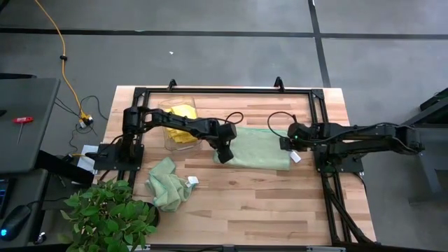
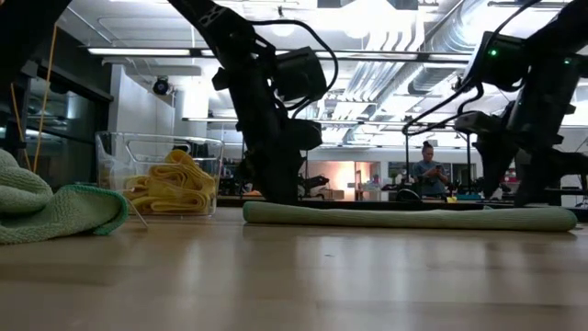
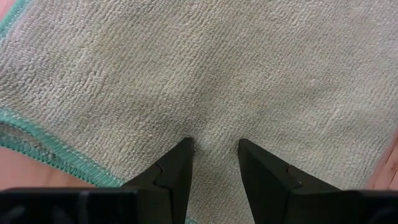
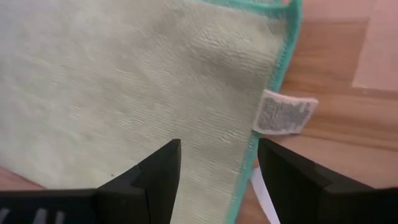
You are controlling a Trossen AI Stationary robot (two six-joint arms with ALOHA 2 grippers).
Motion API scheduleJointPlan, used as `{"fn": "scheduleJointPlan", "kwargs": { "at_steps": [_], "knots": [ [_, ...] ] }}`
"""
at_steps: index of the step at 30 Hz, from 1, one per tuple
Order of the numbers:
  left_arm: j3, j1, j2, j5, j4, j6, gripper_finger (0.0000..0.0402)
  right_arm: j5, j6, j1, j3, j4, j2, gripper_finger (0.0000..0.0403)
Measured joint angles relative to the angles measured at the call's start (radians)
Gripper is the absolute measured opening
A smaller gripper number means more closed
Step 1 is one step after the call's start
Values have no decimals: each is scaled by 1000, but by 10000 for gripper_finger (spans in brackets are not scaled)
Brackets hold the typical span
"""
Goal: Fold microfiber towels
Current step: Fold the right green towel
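A pale green microfiber towel (image 1: 255,148) lies flat on the wooden table, near its middle; in the low view it shows as a long low pad (image 2: 413,217). My left gripper (image 3: 214,149) is down on its near left corner, fingers apart. My right gripper (image 4: 219,149) stands open over the towel's right edge, its fingers either side of the teal hem, beside the white label (image 4: 283,115). A second green towel (image 1: 168,183) lies crumpled at the near left. Yellow towels (image 1: 180,115) sit in a clear box. My left gripper has both fingertips (image 3: 183,149) set on the towel's top face, a little in from its hemmed near left corner (image 3: 56,152). The fingers come from above, slanting steeply down. The cloth between them puckers slightly; the towel lies flat on the table. Whether my right gripper touches the towel, I cannot tell.
The clear box (image 2: 161,175) stands at the far left, close behind my left arm. A leafy plant (image 1: 108,213) fills the near left corner. Black frame rails (image 1: 224,91) run along the table's far and right sides. Bare wood lies toward the near edge (image 1: 266,210).
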Motion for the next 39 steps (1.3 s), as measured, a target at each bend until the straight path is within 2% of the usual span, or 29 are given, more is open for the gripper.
{"fn": "scheduleJointPlan", "kwargs": {
  "at_steps": [10, 17, 25, 31, 39],
  "knots": [
    [0, 0, 0, 4, -2, 7, 120, 44, 34, 0, 0, 73, 0, 206],
    [0, 17, -1, 13, -6, 132, 120, 45, 34, 0, 0, 78, 0, 206],
    [-1, 61, -71, 6, -55, 170, 120, 50, 37, 0, 0, 79, 0, 206],
    [-2, 89, -130, 3, -208, 276, 120, 51, 53, 0, 0, 80, 0, 206],
    [-1, 117, -146, -1, -402, 378, 120, 50, 52, 0, 0, 86, 0, 206]
  ]
}}
